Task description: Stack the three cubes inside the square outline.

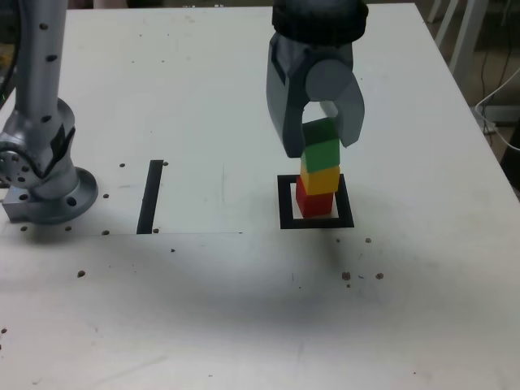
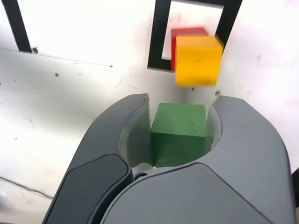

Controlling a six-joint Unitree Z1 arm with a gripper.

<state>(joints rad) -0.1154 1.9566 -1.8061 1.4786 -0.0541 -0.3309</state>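
Though partly hidden, red cube (image 1: 317, 205).

The red cube's (image 2: 188, 31) far more covered top lies mostly behind the yellow cube (image 2: 197, 60), whose edges are blurred, in the wrist view. The arm (image 1: 318, 18) is cut off by the exterior view's top edge.

This looks like a robotics lab or a workshop set up as one: a grey robot arm (image 1: 319, 20) reaches over a broad, speckled white table (image 1: 179, 309), marked with a black tape square (image 1: 287, 203) and a straight tape strip (image 1: 150, 197). The arm's jointed grey base (image 1: 53, 191) stands at the exterior view's left, with loose cabling (image 1: 497, 134) beyond the table at its right
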